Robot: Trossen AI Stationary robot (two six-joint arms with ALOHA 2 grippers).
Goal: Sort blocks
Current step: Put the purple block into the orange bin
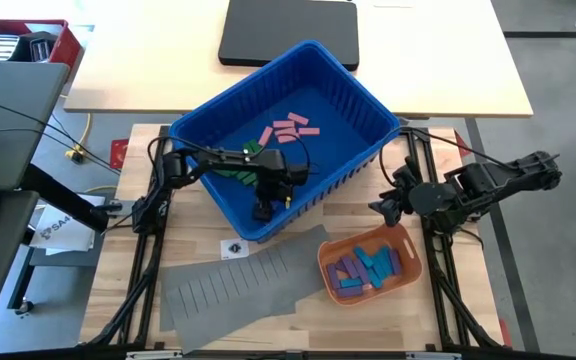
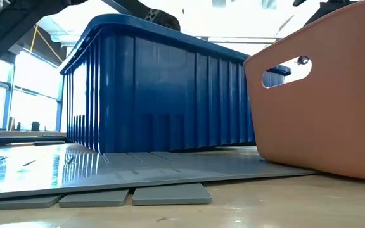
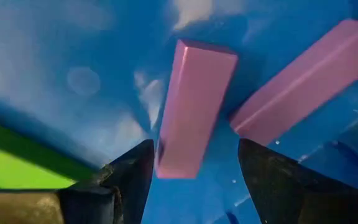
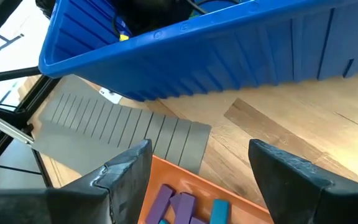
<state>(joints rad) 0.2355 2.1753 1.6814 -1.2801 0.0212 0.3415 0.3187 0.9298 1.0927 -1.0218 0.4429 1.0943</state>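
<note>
At the near edge of the worktop (image 1: 298, 310) lies a grey slotted sheet (image 1: 238, 285), with an orange tray (image 1: 408, 265) at its 3 o'clock end. The high view shows blue and purple blocks (image 1: 368, 268) heaped in the tray; the low view shows only the tray's outer wall and a handle slot, nothing of its contents. The right wrist view catches the tray's rim with a few purple and blue blocks at the bottom edge.

The right pincer (image 1: 388, 205) hangs above the worktop just past the tray, toward 12 o'clock from it, its fingers (image 4: 126, 171) spread apart and holding nothing.

Farther back stands the big blue bin (image 1: 363, 150). The left pincer (image 1: 268, 205) reaches down inside it near its front wall. Only the left wrist view shows what is there: the dark fingers (image 3: 129, 180) stand apart on either side of the near end of a pink block (image 3: 194, 106) lying on the bin floor, not clamped on it. A second pink block (image 3: 303, 81) lies just beside, and a green block (image 3: 17, 162) off to one side. From above, more pink blocks (image 1: 290, 128) lie toward 12 o'clock in the bin, with green ones (image 1: 236, 165) under the left arm.
</note>
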